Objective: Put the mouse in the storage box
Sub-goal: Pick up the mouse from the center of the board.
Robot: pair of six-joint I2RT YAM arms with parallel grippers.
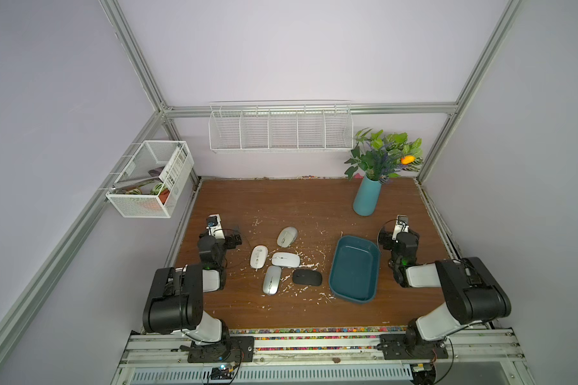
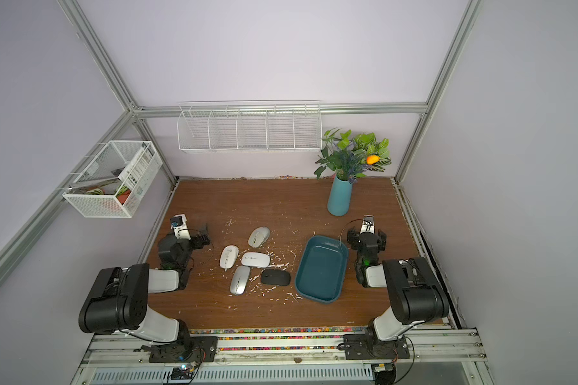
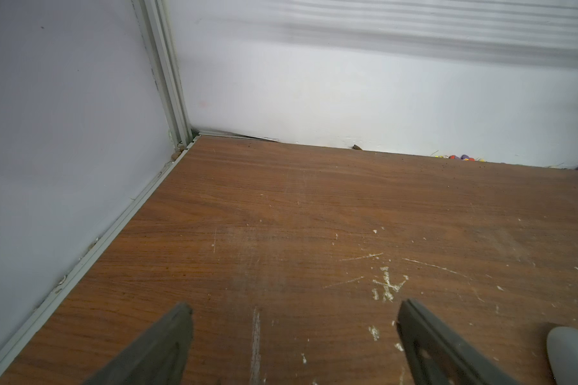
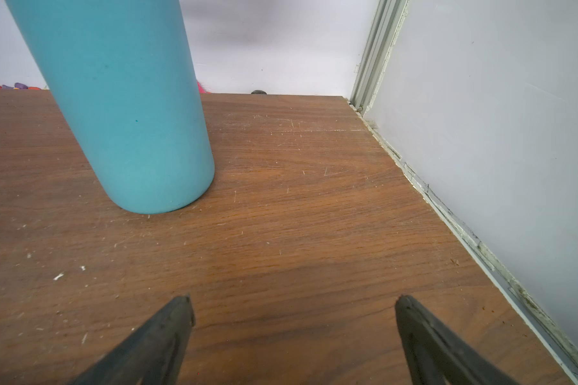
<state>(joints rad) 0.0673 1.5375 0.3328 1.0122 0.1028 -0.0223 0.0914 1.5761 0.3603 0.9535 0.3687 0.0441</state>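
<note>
Left jaws wide, right jaws wide — five mice (image 1: 285, 260) on table (image 1: 281, 200), black mouse (image 1: 307, 277) nearest storage box (image 1: 354, 271)

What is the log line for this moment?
left gripper: open, empty | right gripper: open, empty | mice: five on table | box: empty

Enclosure: pale lilac wall panels (image 1: 297, 50); scratched wood-grain tabletop (image 1: 297, 203) (white flecks, mid-surface); aluminium corner post (image 3: 162, 66) ahead-left of left gripper (image 3: 296, 306).
</note>
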